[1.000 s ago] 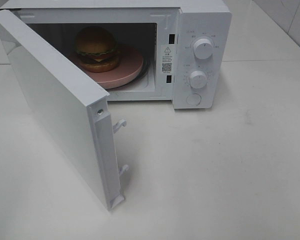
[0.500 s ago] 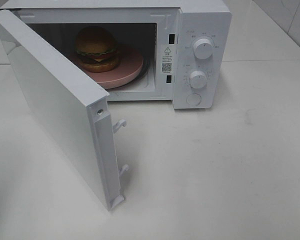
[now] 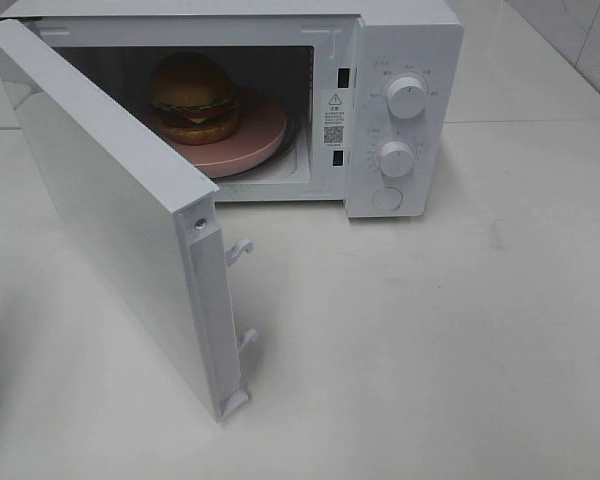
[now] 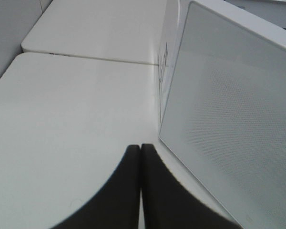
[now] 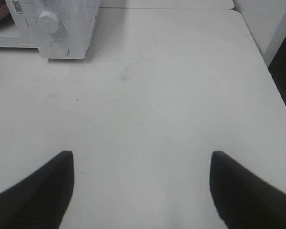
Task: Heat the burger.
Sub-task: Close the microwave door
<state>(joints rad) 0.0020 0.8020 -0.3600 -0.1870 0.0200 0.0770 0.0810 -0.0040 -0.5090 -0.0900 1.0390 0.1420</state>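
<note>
Inside microwave (image 3: 405, 50), burger (image 3: 192, 98) sits on pink plate (image 3: 265, 132); door (image 3: 110, 200) open toward 7 o'clock. Fingers of left gripper (image 4: 141, 146) meet, empty; right gripper (image 5: 140, 153) fingers stand wide.

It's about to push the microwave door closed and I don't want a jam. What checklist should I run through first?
1. Glossy brown-bunned burger on round pink plate inside white microwave: ok.
2. Plate behind the door sill: ok.
3. Hinged white door shut: not ok, wide open.
4. Shut, empty left pincer beside door's outer face: ok.
5. Contact between left pincer and door: cannot tell.
6. Open right pincer away from door: ok.
</note>
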